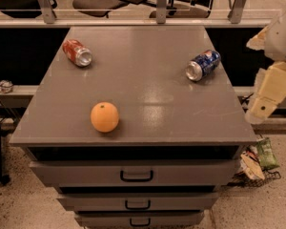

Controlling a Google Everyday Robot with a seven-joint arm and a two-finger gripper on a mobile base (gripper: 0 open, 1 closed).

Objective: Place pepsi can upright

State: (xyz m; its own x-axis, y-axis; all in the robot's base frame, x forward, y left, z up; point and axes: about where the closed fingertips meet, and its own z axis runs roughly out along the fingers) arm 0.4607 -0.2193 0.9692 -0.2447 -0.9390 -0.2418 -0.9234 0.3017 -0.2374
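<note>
The pepsi can (203, 65) is dark blue with white and red markings. It lies on its side on the right part of the grey cabinet top (148, 80), its silver end facing front left. My gripper (269, 92) is the cream and white part at the right edge of the view. It hangs beside the cabinet's right edge, to the right of the can and slightly nearer the front, apart from it and holding nothing.
A red-orange can (77, 52) lies on its side at the back left of the top. An orange (104, 117) sits near the front left. Drawers with dark handles (136, 175) are below. Chairs and a railing stand behind. Snack bags (262, 156) lie on the floor at right.
</note>
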